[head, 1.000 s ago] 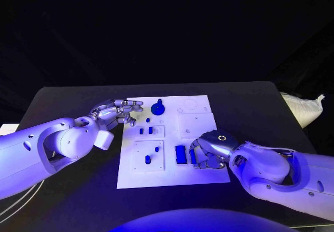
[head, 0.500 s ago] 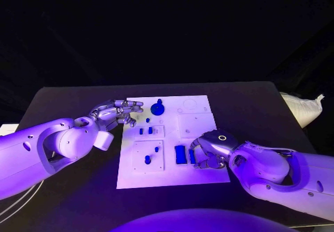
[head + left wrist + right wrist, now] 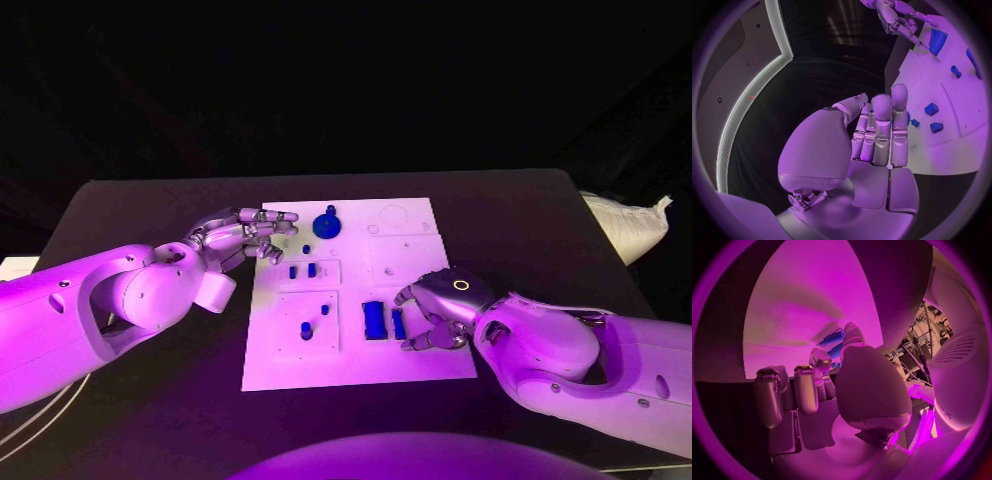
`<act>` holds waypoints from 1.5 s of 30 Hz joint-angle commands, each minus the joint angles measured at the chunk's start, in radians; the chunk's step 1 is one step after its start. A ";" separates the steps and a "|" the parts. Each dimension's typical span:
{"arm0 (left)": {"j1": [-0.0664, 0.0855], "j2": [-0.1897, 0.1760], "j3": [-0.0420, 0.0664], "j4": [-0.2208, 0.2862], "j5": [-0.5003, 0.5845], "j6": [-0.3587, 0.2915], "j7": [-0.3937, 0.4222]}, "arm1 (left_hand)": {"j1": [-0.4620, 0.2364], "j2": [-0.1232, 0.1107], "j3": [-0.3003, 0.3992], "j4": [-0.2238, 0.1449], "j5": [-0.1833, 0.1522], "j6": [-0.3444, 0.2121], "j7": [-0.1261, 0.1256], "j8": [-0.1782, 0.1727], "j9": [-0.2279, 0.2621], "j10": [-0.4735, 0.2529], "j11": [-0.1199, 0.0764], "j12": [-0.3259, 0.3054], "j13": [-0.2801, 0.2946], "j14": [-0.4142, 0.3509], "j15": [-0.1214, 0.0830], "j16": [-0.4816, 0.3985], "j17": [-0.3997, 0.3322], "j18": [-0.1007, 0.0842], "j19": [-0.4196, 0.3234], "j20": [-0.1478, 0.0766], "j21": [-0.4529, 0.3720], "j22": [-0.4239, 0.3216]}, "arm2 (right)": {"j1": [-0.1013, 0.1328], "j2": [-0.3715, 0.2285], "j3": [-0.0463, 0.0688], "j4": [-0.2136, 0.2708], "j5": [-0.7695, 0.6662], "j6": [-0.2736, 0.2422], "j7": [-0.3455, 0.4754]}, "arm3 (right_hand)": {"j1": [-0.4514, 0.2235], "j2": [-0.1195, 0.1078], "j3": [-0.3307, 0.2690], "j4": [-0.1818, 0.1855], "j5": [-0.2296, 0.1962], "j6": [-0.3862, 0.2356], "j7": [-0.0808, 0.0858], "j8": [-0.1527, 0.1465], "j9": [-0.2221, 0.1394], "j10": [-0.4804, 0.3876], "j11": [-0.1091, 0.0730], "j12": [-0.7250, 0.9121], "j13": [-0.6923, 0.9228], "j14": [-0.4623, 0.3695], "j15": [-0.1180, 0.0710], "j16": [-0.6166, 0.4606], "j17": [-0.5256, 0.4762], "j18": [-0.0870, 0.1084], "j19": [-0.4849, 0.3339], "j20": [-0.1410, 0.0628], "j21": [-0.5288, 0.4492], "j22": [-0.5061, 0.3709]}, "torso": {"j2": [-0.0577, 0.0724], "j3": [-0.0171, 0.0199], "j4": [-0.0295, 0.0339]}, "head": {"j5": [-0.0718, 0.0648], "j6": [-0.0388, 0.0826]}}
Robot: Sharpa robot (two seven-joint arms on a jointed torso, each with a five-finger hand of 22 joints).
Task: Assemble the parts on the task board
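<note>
Your left hand (image 3: 238,234) hovers at the board's (image 3: 418,365) edge, fingers (image 3: 881,131) together, empty; right hand (image 3: 437,310) fingers curl beside 2 blue bars (image 3: 375,320), grip unclear.

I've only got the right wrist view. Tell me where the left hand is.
Observer: In the head view the left hand is at the far left edge of the task board, just short of the round blue part and not touching it.
Operator: Say what it's carrying.
Observer: Nothing. The left wrist view shows its fingers straight and bare.
</note>
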 commanded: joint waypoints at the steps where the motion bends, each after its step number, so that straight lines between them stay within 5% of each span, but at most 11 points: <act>1: 0.000 0.002 0.000 0.001 -0.007 0.022 0.000 | -0.004 0.007 -0.007 0.002 0.000 -0.008 0.001 0.000 -0.001 -0.009 -0.001 0.006 -0.001 -0.009 -0.001 -0.003 -0.002 0.014 -0.006 0.001 -0.003 -0.002 | -0.001 0.002 0.000 -0.001 -0.021 -0.019 -0.028 | -0.014 0.003 -0.005 0.000 -0.002 -0.008 -0.001 0.005 -0.002 -0.001 0.001 0.007 0.002 0.073 0.010 -0.004 0.128 0.001 0.089 0.009 -0.002 0.242 | 0.000 0.0000 0.0006 | -0.001 0.000; 18: -0.001 0.001 0.000 0.000 -0.012 0.019 -0.003 | -0.003 0.007 -0.007 0.001 0.000 -0.008 0.001 0.000 -0.001 -0.010 -0.001 0.006 -0.001 -0.009 -0.001 -0.003 -0.003 0.014 -0.006 0.001 -0.003 -0.001 | 0.003 0.004 0.001 -0.017 0.004 -0.013 -0.035 | -0.042 0.003 -0.014 0.000 -0.030 -0.001 -0.004 0.023 -0.005 0.002 -0.001 0.019 0.003 0.073 0.009 -0.004 0.128 0.001 0.089 0.009 -0.002 0.242 | 0.000 0.0000 -0.0007 | 0.000 -0.001; 29: -0.001 0.002 0.000 0.000 -0.018 0.018 -0.007 | -0.003 0.007 -0.007 0.001 0.000 -0.008 0.001 0.000 -0.001 -0.010 -0.001 0.006 -0.001 -0.009 -0.001 -0.003 -0.003 0.014 -0.006 0.001 -0.003 -0.001 | 0.008 0.016 0.001 -0.030 0.010 -0.001 -0.042 | -0.029 0.004 -0.006 -0.001 -0.112 0.002 -0.006 0.044 -0.012 0.002 -0.003 0.031 0.003 0.073 0.007 -0.005 0.128 0.001 0.089 0.007 -0.002 0.242 | 0.000 -0.0008 0.0001 | 0.000 -0.001; 40: -0.001 0.002 0.000 0.000 -0.020 0.017 -0.009 | -0.001 0.007 -0.006 0.000 0.000 -0.009 0.001 0.000 -0.001 -0.010 -0.001 0.007 -0.001 -0.009 -0.001 -0.003 -0.003 0.014 -0.006 0.001 -0.004 -0.002 | 0.010 0.014 0.001 -0.027 0.024 0.008 -0.029 | -0.025 -0.005 -0.017 -0.001 -0.133 0.003 -0.007 0.051 -0.015 0.002 -0.003 0.036 0.003 0.073 0.007 -0.006 0.127 0.001 0.088 0.007 -0.003 0.241 | 0.000 -0.0003 -0.0014 | 0.000 0.000; 45: -0.001 0.002 0.000 0.000 -0.021 0.016 -0.010 | -0.001 0.007 -0.006 -0.001 0.000 -0.009 0.001 0.000 -0.001 -0.010 -0.001 0.008 -0.002 -0.009 -0.001 -0.003 -0.003 0.014 -0.007 0.001 -0.005 -0.003 | 0.010 0.005 0.001 -0.018 0.034 -0.016 -0.012 | -0.032 -0.021 -0.041 0.000 -0.213 -0.001 -0.007 0.060 -0.021 0.000 -0.003 0.041 0.001 0.073 0.007 -0.006 0.127 0.002 0.088 0.007 -0.004 0.241 | 0.000 0.0005 -0.0010 | 0.000 -0.002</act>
